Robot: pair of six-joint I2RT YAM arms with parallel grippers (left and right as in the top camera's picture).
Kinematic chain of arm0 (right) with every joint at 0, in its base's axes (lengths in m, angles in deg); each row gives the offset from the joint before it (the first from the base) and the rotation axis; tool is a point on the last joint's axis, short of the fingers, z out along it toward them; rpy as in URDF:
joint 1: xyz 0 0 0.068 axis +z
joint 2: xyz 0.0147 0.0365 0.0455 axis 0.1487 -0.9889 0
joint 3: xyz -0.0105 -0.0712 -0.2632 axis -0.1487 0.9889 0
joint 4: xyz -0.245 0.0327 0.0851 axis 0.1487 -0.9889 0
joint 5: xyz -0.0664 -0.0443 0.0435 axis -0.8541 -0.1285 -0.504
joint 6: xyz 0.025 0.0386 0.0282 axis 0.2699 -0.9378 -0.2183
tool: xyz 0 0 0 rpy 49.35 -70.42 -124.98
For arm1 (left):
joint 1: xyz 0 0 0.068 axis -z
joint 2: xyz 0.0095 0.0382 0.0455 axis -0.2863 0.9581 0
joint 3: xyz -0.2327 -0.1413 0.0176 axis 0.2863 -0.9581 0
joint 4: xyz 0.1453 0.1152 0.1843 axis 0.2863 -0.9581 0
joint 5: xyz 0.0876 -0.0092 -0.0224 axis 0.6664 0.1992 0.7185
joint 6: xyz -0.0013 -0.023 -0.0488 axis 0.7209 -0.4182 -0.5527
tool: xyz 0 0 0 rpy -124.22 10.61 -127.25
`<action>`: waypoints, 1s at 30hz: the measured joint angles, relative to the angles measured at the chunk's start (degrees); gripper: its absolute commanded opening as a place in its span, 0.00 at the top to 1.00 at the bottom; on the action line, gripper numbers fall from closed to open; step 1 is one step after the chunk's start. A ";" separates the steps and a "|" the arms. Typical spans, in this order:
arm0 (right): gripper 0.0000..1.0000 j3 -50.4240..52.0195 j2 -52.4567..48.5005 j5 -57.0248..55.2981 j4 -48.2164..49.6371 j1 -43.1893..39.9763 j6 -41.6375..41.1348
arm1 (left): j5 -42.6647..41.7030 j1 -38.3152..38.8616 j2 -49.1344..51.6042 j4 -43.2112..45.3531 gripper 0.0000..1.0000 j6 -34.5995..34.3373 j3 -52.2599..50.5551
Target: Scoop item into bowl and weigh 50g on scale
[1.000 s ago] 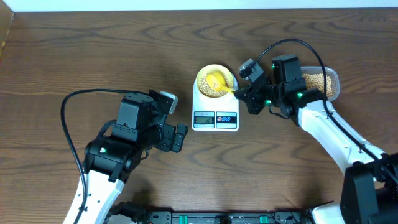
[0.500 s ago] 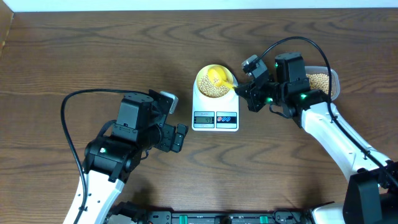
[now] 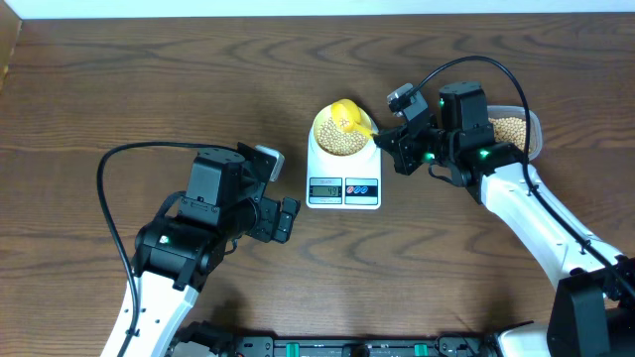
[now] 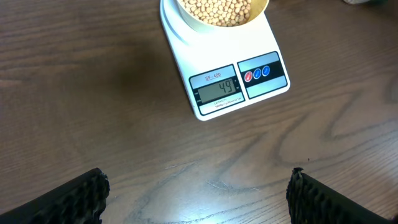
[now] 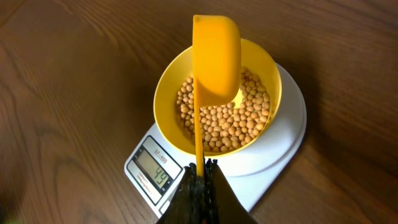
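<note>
Beans lie in a yellow bowl that sits on a white scale; the scale's display reads 49.
The right tool is pressed together on the thin handle of a yellow scoop, holding it tipped on its side just above the far part of the bowl. The left tool hangs with its fingers spread wide, gripping nothing, over the wooden worktop, near and left of the scale. More beans lie in a clear container at the far right.
</note>
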 measured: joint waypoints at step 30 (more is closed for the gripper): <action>0.99 0.00 0.00 -3.15 0.22 0.00 6.03 | 0.00 0.00 0.00 0.00 0.07 0.00 0.00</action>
